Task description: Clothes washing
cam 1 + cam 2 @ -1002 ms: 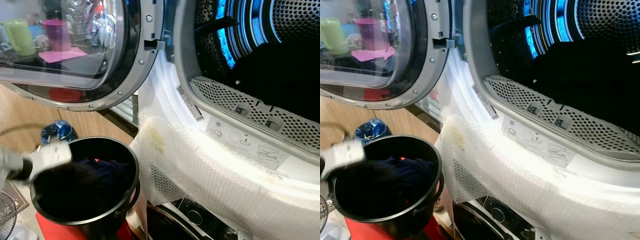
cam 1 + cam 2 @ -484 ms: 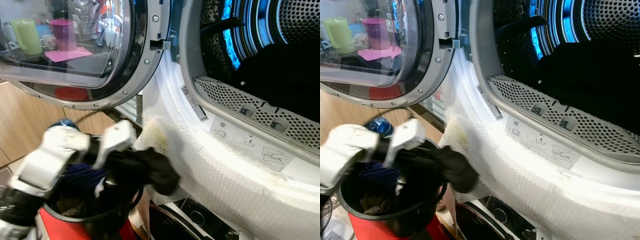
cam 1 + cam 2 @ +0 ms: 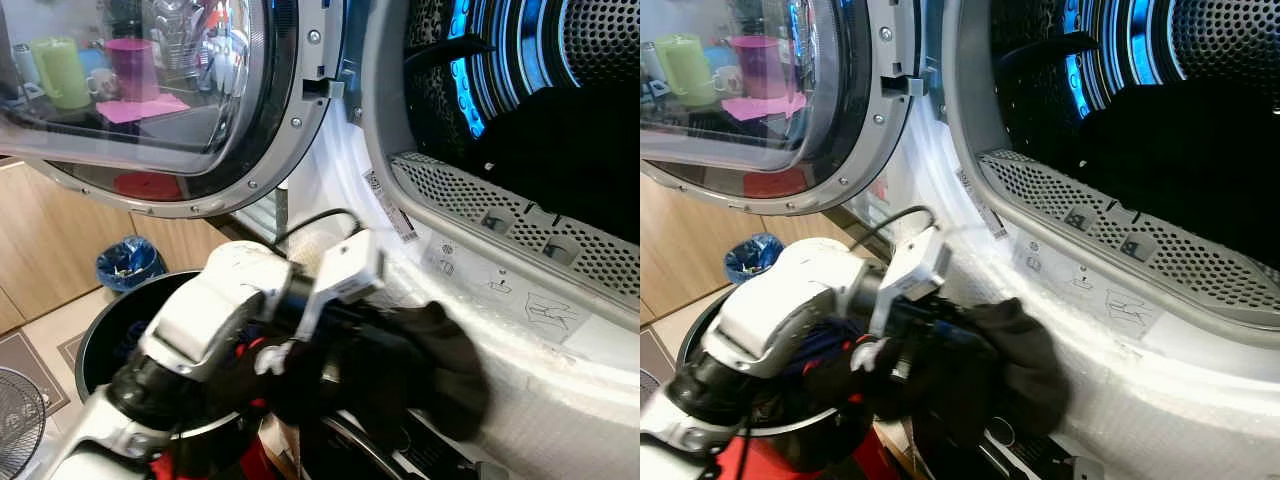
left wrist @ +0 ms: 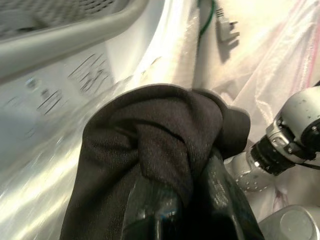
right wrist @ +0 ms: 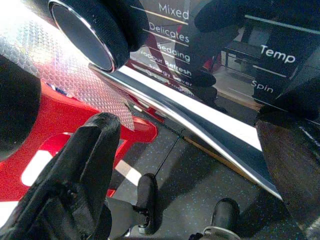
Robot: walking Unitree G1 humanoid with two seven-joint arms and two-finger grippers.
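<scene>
My left gripper (image 3: 365,345) is shut on a dark garment (image 3: 435,365), held in the air in front of the machine's lower lip. In the left wrist view the cloth (image 4: 150,140) bunches over the black fingers (image 4: 150,210). The black bucket (image 3: 92,340) stands below and to the left, behind my arm, with blue and dark clothes (image 3: 825,335) in it. The open drum (image 3: 560,60) is up and to the right, with dark laundry (image 3: 580,150) inside. My right gripper (image 5: 185,175) is open, low down by the lower machine's control panel.
The round glass door (image 3: 150,90) hangs open on the left above the bucket. Bubble wrap (image 3: 570,410) covers the machine's front lip. A dial (image 5: 85,35) and a red base (image 5: 55,145) sit low down. A blue bin (image 3: 128,262) and a fan (image 3: 18,420) stand on the floor.
My left arm has lifted the dark garment out of the bucket and carried it right, toward the drum's lip. The bucket's far rim now shows behind the arm.
</scene>
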